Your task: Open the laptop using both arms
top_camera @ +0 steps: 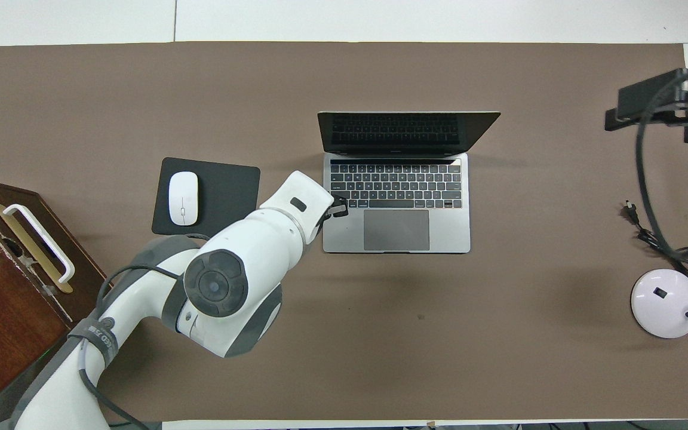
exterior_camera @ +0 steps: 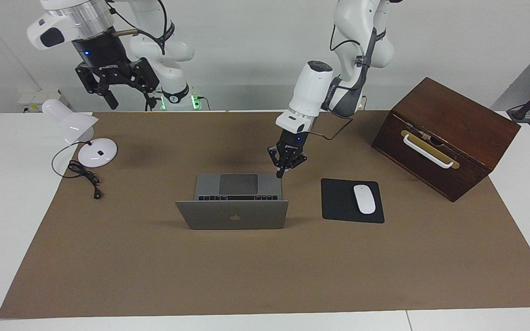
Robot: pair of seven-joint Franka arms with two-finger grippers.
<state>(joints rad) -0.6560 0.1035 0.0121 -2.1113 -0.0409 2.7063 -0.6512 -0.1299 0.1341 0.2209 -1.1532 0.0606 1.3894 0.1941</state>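
The silver-grey laptop [exterior_camera: 233,216] [top_camera: 439,230] stands open in the middle of the brown mat, its lid upright with the logo facing away from the robots. Black keys and the grey trackpad [top_camera: 396,229] show. My left gripper [exterior_camera: 280,174] points down at a slant, shut with nothing in it, at the base's corner nearest the robots on the left arm's side. I cannot tell whether it touches the corner. In the overhead view the left wrist covers most of that gripper [top_camera: 338,208]. My right gripper [exterior_camera: 129,97] hangs open and high up, above the table edge beside the lamp.
A black mouse pad [exterior_camera: 338,202] with a white mouse [exterior_camera: 364,198] lies beside the laptop toward the left arm's end. A dark wooden box [exterior_camera: 444,133] with a white handle stands past it. A white desk lamp [exterior_camera: 76,124] and its cable [exterior_camera: 85,177] sit at the right arm's end.
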